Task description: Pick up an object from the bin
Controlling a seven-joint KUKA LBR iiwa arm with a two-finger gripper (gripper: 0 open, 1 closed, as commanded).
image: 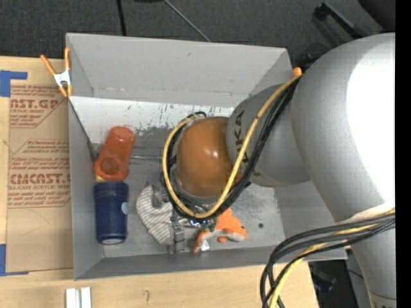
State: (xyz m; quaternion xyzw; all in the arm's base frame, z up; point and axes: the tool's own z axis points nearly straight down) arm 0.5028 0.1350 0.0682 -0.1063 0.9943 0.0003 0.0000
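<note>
- The arm's orange cover and its cables lie over the middle of the bin, so we cannot see the floor beneath them.
- The pincer is mostly tucked under that cover; we make out grey metal finger parts sticking out below it.
- The pale cloth-like thing is partly covered on its right; we cannot tell its kind.
- The small orange thing is too small to identify.
- The grey arm runs off the right edge.
</note>
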